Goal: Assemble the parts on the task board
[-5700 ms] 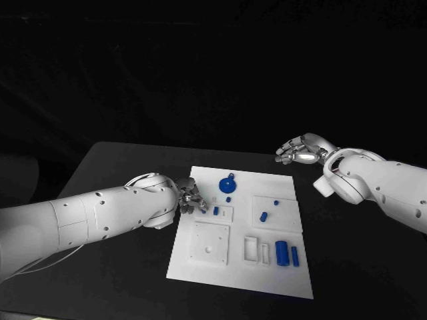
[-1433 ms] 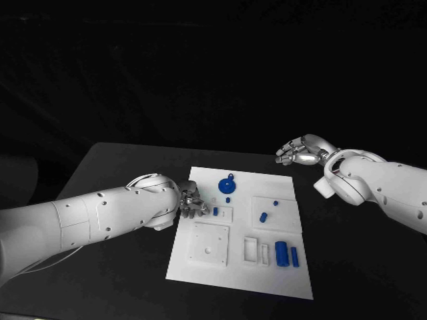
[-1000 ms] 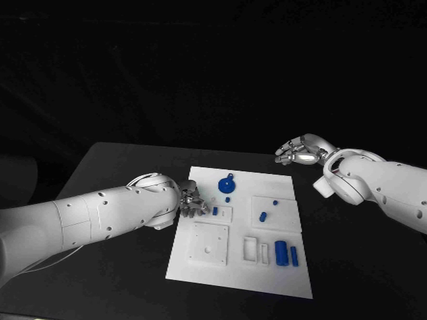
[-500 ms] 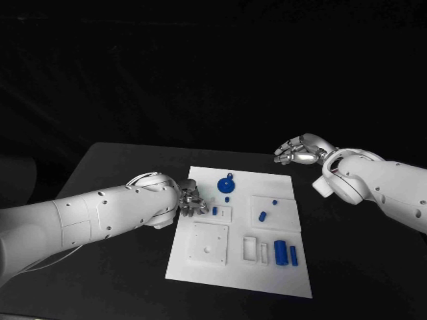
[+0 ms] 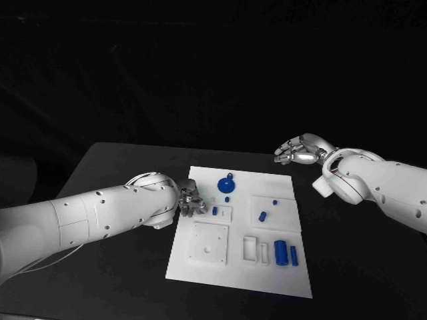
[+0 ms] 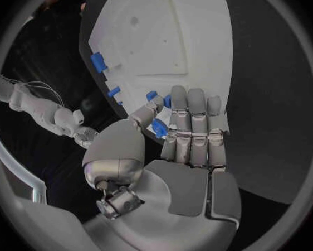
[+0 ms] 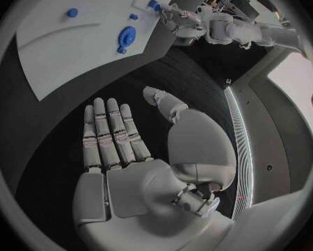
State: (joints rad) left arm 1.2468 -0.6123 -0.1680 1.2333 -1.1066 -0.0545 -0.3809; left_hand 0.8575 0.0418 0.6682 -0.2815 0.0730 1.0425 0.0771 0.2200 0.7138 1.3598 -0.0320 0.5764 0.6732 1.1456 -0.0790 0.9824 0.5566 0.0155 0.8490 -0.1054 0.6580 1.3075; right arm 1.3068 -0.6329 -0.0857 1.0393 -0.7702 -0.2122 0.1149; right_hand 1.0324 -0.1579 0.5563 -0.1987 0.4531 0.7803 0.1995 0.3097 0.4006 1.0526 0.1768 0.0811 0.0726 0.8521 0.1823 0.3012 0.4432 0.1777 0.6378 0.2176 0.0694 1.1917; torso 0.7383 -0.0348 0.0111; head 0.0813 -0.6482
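The white task board (image 5: pixel 209 261) lies mid-table. It carries a round blue part (image 5: pixel 227 184), a small blue peg (image 5: pixel 215 211), another blue piece (image 5: pixel 263 216) and two blue cylinders (image 5: pixel 287 253). My left hand (image 5: pixel 191 202) hovers at the board's left edge, just short of the peg. Seen from its wrist, the left hand (image 6: pixel 187 136) has straight fingers with the thumb bent toward them, and a blue part (image 6: pixel 159 128) shows in the gap. I see nothing gripped. My right hand (image 5: pixel 298 151) floats beyond the board's far right corner. Its palm (image 7: pixel 139 178) is flat and empty.
Black table (image 5: pixel 108 173) surrounds the board on every side. The board has empty white recesses, a square one (image 5: pixel 209 244) and narrow slots (image 5: pixel 257 250). In the right wrist view the board (image 7: pixel 52 53), the round part (image 7: pixel 126 38) and my left hand (image 7: pixel 181 18) are visible.
The left hand's fingers have drawn back slightly from the small peg toward the board's left edge. The right hand and the parts have stayed put.
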